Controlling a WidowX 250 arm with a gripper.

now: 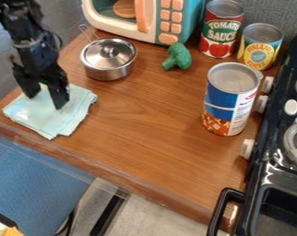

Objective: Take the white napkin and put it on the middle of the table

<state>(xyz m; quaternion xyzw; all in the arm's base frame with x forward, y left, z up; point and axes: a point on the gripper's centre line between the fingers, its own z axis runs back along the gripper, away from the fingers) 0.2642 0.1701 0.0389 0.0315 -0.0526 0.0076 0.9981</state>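
Observation:
The black gripper (46, 97) hangs at the left side of the table, low over the napkin, with its two fingers spread apart. The napkin (50, 118), a folded cloth of pale blue-white, lies on the wooden table (145, 120) near its left corner. Both fingertips are over the upper part of the cloth; whether they touch it I cannot tell. Part of the napkin's upper edge is hidden behind the fingers.
A lidded metal pot (108, 64) stands right of the gripper, beside a toy microwave (152, 23). Green broccoli (177, 57) lies farther right. A tomato can (220, 30), a yellow can (260, 46) and a large blue can (230, 101) stand near the black stove (280, 138).

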